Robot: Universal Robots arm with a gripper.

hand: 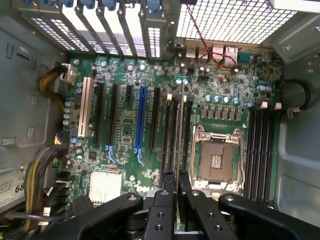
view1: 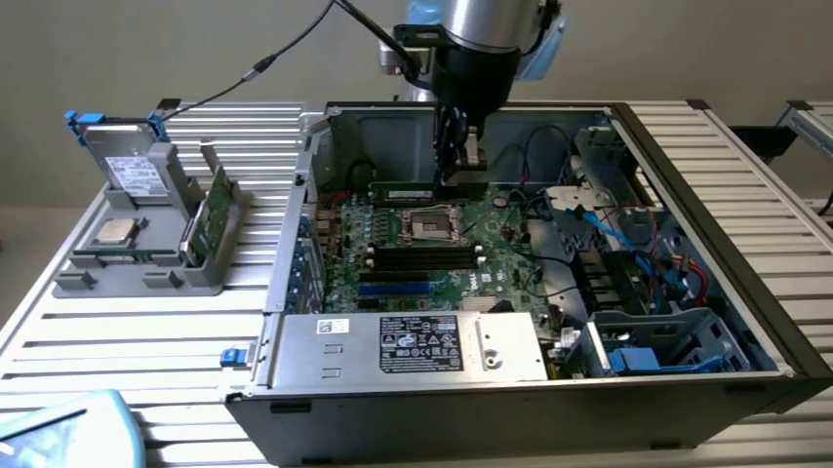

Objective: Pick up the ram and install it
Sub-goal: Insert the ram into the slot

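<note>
One ribbed metal tabletop [view1: 156, 341] is seen carrying an open computer case [view1: 768, 302] laid on its side, with a plain beige wall [view1: 156, 49] behind. A grey holder [view1: 137, 278] is set on the tabletop at the exterior view's left of the case; a drive [view1: 131, 174], a processor chip [view1: 115, 231] and a wider green card [view1: 217, 210] are kept in it. Inside the case a green motherboard [hand: 125, 75] is exposed, with an empty processor socket [hand: 216, 160] near its middle.

The ram [view1: 416, 190] is gripped by the closed claw [view1: 458, 178] and held level just above the motherboard, on the far side of the socket in the exterior view. It is shown there as a long, narrow, dark stick. From the wrist it is presented edge-on as a thin pale line [hand: 180, 125] running between the claw [hand: 176, 176] fingers [hand: 167, 187], over the black slots [hand: 169, 135] beside the socket.

The chips on the ram cannot be made out, and whether its lower edge is touching a slot cannot be told. The arm [view1: 489, 24] is cut off by the upper edge, and a pale blue object [view1: 59, 434] is cut off at the near corner
</note>
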